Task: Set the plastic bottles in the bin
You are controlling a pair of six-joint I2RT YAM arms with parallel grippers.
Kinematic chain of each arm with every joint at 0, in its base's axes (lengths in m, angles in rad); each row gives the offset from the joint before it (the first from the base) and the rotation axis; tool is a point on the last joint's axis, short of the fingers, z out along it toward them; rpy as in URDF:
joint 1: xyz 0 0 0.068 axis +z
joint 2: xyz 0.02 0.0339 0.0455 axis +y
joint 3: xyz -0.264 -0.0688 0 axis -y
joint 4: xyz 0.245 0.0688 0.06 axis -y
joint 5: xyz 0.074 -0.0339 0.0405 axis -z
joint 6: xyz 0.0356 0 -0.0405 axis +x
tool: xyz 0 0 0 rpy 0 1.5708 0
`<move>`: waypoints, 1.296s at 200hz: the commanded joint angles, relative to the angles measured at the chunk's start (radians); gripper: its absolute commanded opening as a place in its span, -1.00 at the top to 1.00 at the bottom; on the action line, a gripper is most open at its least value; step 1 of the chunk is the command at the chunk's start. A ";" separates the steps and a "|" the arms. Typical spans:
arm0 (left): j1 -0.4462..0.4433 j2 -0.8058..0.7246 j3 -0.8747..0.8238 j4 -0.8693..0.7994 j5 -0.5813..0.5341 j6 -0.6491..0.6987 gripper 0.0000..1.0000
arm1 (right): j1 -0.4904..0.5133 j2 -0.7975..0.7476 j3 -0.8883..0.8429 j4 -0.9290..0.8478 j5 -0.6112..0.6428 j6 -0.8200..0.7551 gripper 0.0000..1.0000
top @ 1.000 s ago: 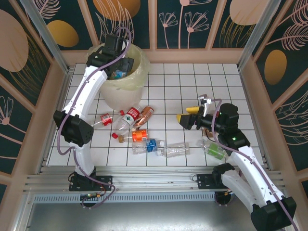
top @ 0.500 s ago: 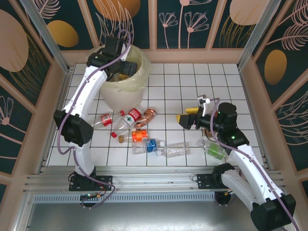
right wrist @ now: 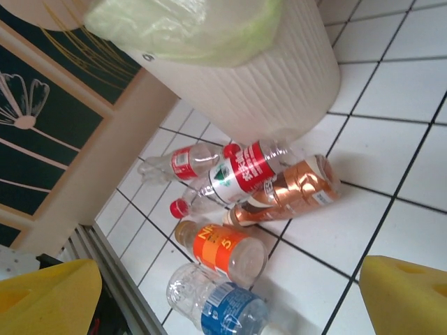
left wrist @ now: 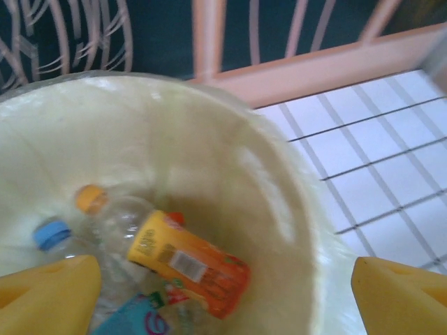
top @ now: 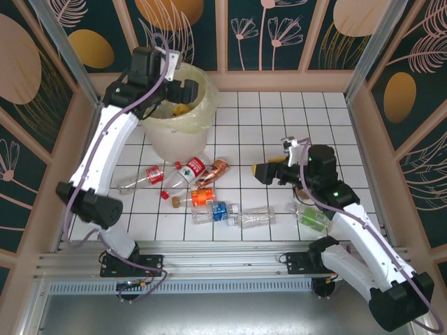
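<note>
**Several bottles left on the table, both grippers wide and empty**

Most plastic bottles (top: 188, 172) lie on their sides on the table (top: 279, 112), in a loose cluster just in front of the bin (top: 174, 143); some are already inside it. My left gripper (top: 183, 98) hangs over the bin, jaws wide, holding nothing. The right gripper (top: 272, 167) is also wide and empty.

I judge the bottles light, thin-walled, slippery and ready to roll. The orange-label bottle (right wrist: 222, 251) lies about left to right in the top view, cap toward the left arm. I would grip it across the label, at a right angle to that axis.
</note>
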 commanded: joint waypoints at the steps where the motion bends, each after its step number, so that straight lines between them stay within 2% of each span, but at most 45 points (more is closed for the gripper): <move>1: -0.018 -0.136 -0.172 0.103 0.219 -0.024 -0.87 | 0.033 0.002 0.039 -0.074 0.073 0.041 -0.92; 34: -0.114 -0.288 -0.445 0.179 0.211 -0.064 -0.96 | 0.050 -0.008 0.048 -0.173 0.086 0.096 -0.96; 53: -0.146 -0.351 -0.567 0.246 0.264 -0.101 -0.97 | 0.071 -0.019 0.044 -0.241 0.148 0.176 -0.97; 90: -0.159 -0.465 -0.763 0.438 0.508 -0.157 -0.97 | 0.107 -0.084 0.037 -0.387 0.304 0.311 -0.98; 118: -0.161 -0.513 -0.870 0.571 0.640 -0.202 -0.97 | 0.110 -0.138 0.001 -0.459 0.324 0.412 -0.98; 145: -0.163 -0.546 -0.941 0.644 0.647 -0.219 -0.97 | 0.116 -0.135 -0.012 -0.510 0.285 0.456 -0.98; 177: -0.163 -0.564 -0.962 0.642 0.636 -0.190 -0.97 | 0.126 -0.065 0.020 -0.603 0.221 0.413 -0.98; 208: -0.163 -0.586 -0.987 0.646 0.602 -0.173 -0.97 | 0.155 -0.026 -0.003 -0.585 0.038 0.354 -0.98; 259: -0.163 -0.596 -0.997 0.646 0.599 -0.168 -0.97 | 0.206 0.020 -0.026 -0.605 -0.023 0.303 -0.98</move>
